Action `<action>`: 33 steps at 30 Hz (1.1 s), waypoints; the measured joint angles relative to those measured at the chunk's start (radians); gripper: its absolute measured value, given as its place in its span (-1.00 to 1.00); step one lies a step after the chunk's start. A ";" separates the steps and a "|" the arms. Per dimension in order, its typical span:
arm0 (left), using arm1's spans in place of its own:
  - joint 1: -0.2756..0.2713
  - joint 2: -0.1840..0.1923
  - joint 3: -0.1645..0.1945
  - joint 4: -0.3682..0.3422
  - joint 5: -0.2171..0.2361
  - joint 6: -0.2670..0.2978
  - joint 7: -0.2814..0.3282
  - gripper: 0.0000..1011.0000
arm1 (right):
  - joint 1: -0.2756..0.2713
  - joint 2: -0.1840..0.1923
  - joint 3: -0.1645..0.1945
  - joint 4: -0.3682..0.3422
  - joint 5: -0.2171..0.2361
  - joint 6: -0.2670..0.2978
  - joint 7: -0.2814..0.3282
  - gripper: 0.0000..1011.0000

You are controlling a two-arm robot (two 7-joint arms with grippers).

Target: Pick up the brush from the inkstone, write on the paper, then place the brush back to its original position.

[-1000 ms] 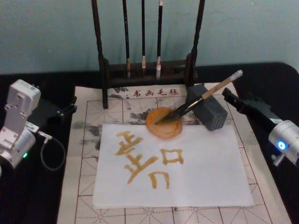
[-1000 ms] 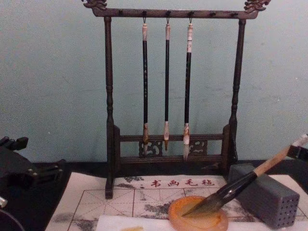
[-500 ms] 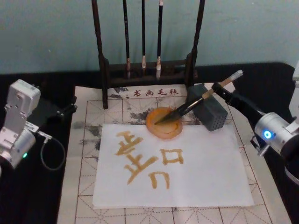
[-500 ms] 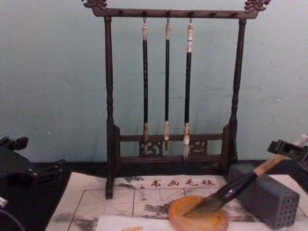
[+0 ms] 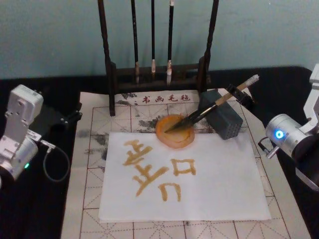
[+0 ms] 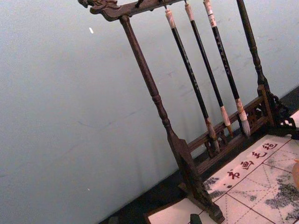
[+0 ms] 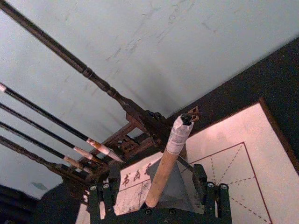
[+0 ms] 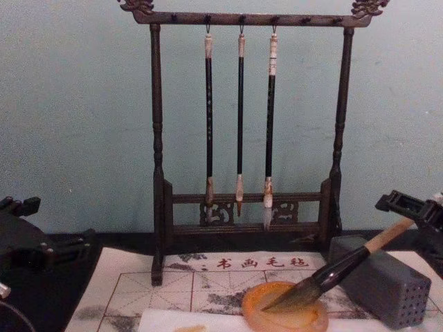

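While the brush (image 5: 213, 104) lies with its bristles in the inkstone (image 5: 169, 144) and its handle propped aslant on the grey block (image 5: 227, 123), the right claw (image 7: 156, 182) stands open around the upper handle, just below the whitish taped end. There is a gap between the wood and each of the fingers (image 7: 200, 176), so it holds nothing yet. The step in hand is the grasp, and it looks best done by centring the handle between the pads before closing. That way neither pad would push first and roll the brush off the block or drag its tip across the dish. I would close on the bare wood rather than the tape, which may slip. The first lift should follow the handle's own slant, so the wet bristles clear the rim without nudging the inkstone, which looks light enough to slide. Only once clear should the brush be turned upright and carried to the paper (image 5: 224, 184), where bare space lies to the right of the amber strokes. The left claw (image 5: 74, 115) is parked at the table's left side, beside the mat; how it is set I cannot tell.
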 joint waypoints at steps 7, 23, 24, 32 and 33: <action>0.000 0.000 0.000 0.000 0.000 0.000 0.000 0.98 | 0.008 -0.015 0.013 0.009 0.066 0.016 -0.020 0.98; 0.000 0.000 0.000 0.000 0.000 0.000 0.000 0.98 | 0.022 -0.024 0.005 0.022 0.132 0.003 -0.043 0.98; 0.000 0.000 0.000 0.000 0.000 0.000 0.000 0.98 | 0.023 -0.024 0.004 0.022 0.135 0.002 -0.045 0.98; 0.000 0.000 0.000 0.000 0.000 0.000 0.000 0.98 | 0.025 -0.021 -0.009 0.023 0.151 -0.010 -0.060 0.98; 0.000 0.000 0.000 0.000 0.000 0.000 0.000 0.98 | 0.025 -0.021 -0.009 0.023 0.151 -0.010 -0.060 0.98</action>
